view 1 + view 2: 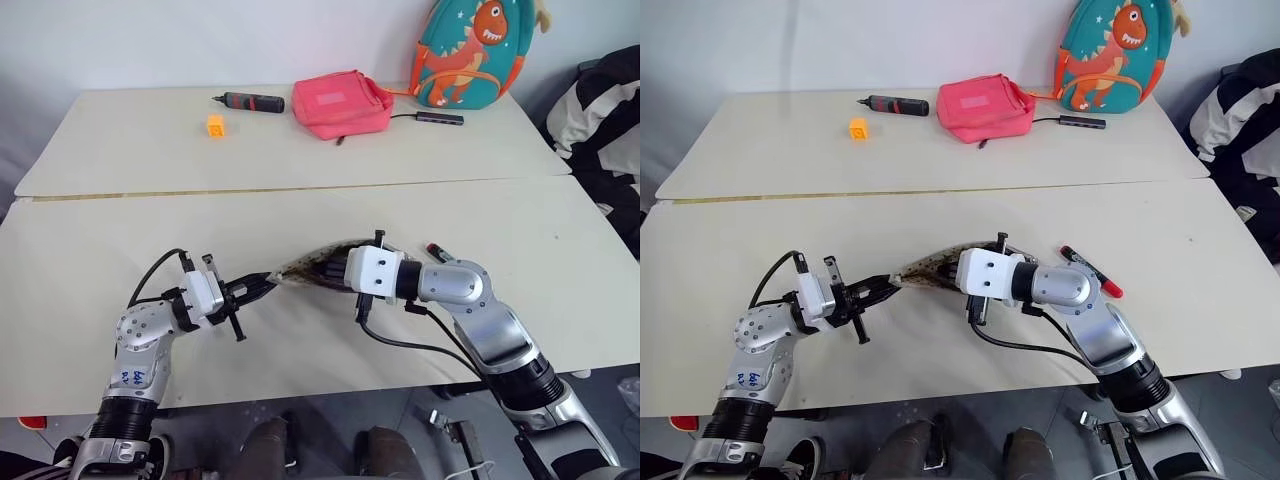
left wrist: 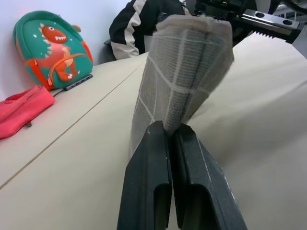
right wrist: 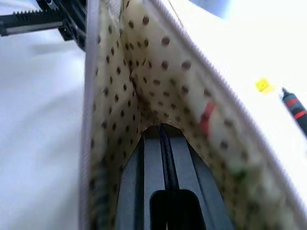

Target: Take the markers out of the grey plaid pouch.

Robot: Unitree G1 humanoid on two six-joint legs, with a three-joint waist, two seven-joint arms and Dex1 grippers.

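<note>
Left gripper [image 1: 258,286] pinched your pouch [image 1: 930,268] end taut (anchoring it); right gripper [image 3: 163,158] sat clamped inside, presumably fishing markers.

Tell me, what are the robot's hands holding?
The left hand pinches the pouch by one end. The right hand is shut inside its open mouth; on what, I can't tell.
</note>
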